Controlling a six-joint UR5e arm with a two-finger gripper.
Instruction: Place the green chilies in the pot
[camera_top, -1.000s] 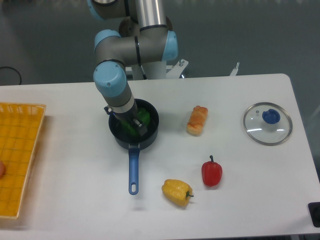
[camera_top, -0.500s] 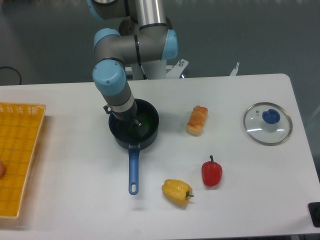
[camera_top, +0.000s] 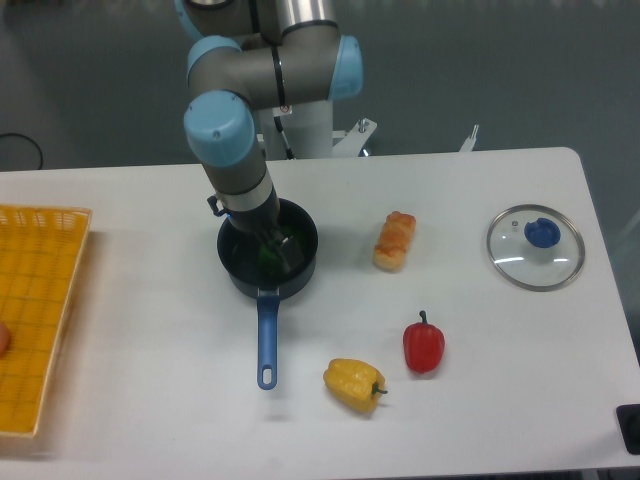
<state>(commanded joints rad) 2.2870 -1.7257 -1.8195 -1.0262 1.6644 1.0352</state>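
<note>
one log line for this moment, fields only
gripper: over pot, jaws unclear | green chilies: in pot | phase: release or retreat

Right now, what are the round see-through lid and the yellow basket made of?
The lid looks like clear glass: the table shows through it, inside a shiny metal-looking rim. Its blue knob is probably plastic. The basket looks like yellow-orange plastic mesh, judging by its gridded walls.

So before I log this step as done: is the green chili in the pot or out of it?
In. The green chilies show inside the pot's rim, partly hidden by the gripper.
</note>
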